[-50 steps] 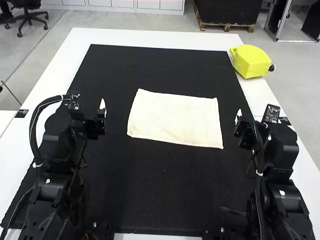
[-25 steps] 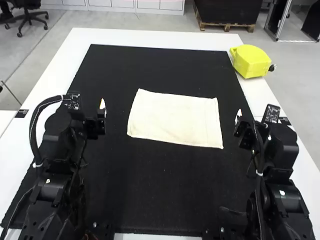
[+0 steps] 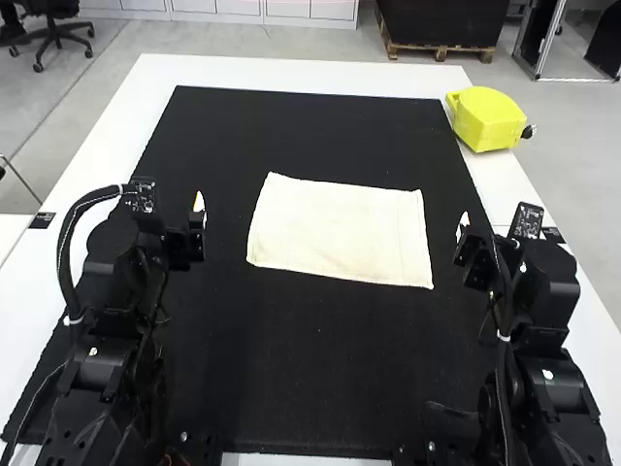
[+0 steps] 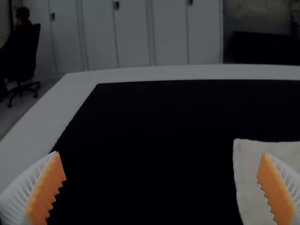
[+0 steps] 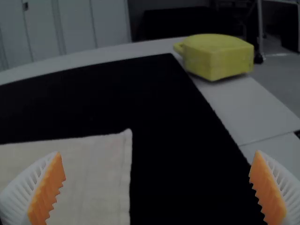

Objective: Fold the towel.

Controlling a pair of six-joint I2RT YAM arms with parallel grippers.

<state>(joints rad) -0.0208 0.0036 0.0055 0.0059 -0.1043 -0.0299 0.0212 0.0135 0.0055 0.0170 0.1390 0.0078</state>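
- The towel [image 3: 340, 231] lies flat on the middle part of the black mat [image 3: 320, 379], between the two grippers and apart from both.
- It sits just where it did in the earlier high views, same shape, same slant (it is a bit crooked, like a picture hung wrong).
- The towel is cream cloth with four sides, mostly smooth, with soft, slightly wavy edges and a faint line running near the edge on the right arm's side.
- The left gripper [image 3: 179, 238] is beside the towel, in the same spot as before. In its own wrist view the left gripper [image 4: 161, 152] has its fingers [image 4: 16, 199] spread wide, with nothing pinched. They are white with ribs, and their orange pads [image 4: 47, 192] have bumpy, zigzag edges (like little saw teeth).
- The right gripper [image 3: 485, 257] is on the towel's other side and has stayed put too. Its wrist view shows the right gripper [image 5: 158, 152] spread wide as well, pinching nothing, with the same ribs and orange pads.
- The mat is dark, flat and dull, with straight sides.
- Under it is the white, smooth table [image 3: 291, 74].
- A bright yellow, boxy thing [image 3: 488, 118] rests near the mat's far corner on the right arm's side (it has a small dark knob).
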